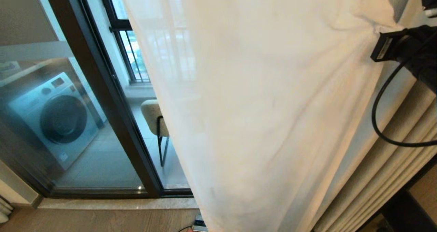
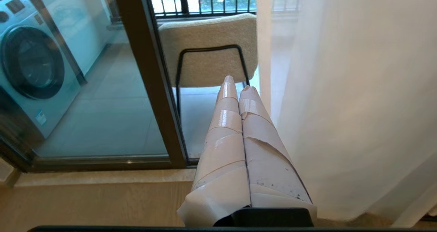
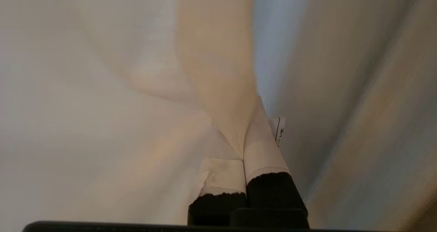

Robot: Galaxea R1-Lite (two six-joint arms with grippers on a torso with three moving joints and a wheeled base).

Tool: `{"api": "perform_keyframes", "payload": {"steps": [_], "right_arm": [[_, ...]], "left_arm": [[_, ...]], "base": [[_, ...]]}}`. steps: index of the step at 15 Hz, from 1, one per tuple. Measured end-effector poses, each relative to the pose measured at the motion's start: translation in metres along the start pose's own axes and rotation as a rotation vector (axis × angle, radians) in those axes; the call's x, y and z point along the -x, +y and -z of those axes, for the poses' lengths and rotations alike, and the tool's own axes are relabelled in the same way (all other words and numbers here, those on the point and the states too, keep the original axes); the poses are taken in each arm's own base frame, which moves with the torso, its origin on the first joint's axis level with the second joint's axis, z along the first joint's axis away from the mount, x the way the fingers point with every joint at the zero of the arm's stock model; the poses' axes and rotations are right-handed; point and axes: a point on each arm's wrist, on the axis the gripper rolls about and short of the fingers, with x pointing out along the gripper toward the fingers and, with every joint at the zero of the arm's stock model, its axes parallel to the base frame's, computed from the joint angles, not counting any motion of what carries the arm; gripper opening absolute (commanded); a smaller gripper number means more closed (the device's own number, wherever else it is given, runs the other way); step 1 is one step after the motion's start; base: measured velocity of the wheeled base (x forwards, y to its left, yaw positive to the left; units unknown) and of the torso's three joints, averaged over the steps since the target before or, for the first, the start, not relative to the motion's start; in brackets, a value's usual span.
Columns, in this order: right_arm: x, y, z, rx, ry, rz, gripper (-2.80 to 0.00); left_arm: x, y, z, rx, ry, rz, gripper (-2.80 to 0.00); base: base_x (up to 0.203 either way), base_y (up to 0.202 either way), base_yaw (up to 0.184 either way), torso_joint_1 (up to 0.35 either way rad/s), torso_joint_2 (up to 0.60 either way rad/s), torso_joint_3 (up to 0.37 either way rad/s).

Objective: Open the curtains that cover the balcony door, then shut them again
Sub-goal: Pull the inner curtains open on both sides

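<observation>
The curtains hang over the right half of the balcony door: a sheer white panel (image 1: 256, 105) slants across the middle, and thick cream drapes (image 1: 392, 163) are bunched at the right. The sheer's upper edge is gathered toward my right arm's wrist (image 1: 406, 47), high at the right. In the right wrist view my right gripper (image 3: 248, 133) is shut on a fold of the sheer (image 3: 218, 88), which covers one finger. The dark frame (image 1: 102, 88) and clear glass (image 1: 78, 157) of the balcony door are uncovered at the left. My left gripper (image 2: 238, 85) is shut on nothing, low beside the sheer (image 2: 358, 105).
Behind the glass stand a washing machine (image 1: 54, 119) and a beige chair (image 1: 153, 117) with black legs, with a barred outer window (image 1: 133, 54) beyond. A pale stone sill (image 1: 116, 203) runs along the foot of the door. A black cable (image 1: 379, 116) loops from my right arm.
</observation>
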Motion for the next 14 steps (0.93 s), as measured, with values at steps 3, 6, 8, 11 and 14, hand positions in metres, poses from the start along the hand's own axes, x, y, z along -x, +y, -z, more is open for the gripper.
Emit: {"api": "perform_keyframes", "payload": {"steps": [3, 6, 8, 11, 14], "right_arm": [[0.000, -0.001, 0.001, 0.001, 0.005, 0.002, -2.80], [-0.001, 0.000, -0.001, -0.004, -0.003, -0.003, -2.80], [-0.002, 0.000, -0.001, -0.005, -0.006, -0.005, -2.80], [-0.006, 0.000, -0.010, -0.011, -0.032, -0.010, -2.80], [-0.017, -0.007, -0.027, -0.016, -0.086, 0.016, -2.80]], "left_arm": [[0.000, 0.000, 0.000, 0.000, 0.000, 0.000, -2.80], [0.000, 0.000, 0.000, 0.000, -0.001, 0.000, -2.80], [0.000, 0.000, 0.000, 0.000, -0.001, -0.001, -2.80], [0.000, 0.000, 0.000, 0.000, 0.000, -0.001, -2.80], [0.000, 0.000, 0.000, 0.000, -0.001, -0.001, -2.80]], "base": [[0.000, 0.000, 0.000, 0.000, 0.00, 0.000], [0.000, 0.000, 0.000, 0.000, 0.00, 0.000], [0.000, 0.000, 0.000, 0.000, 0.00, 0.000], [0.000, 0.000, 0.000, 0.000, 0.00, 0.000], [0.000, 0.000, 0.000, 0.000, 0.00, 0.000]]}}
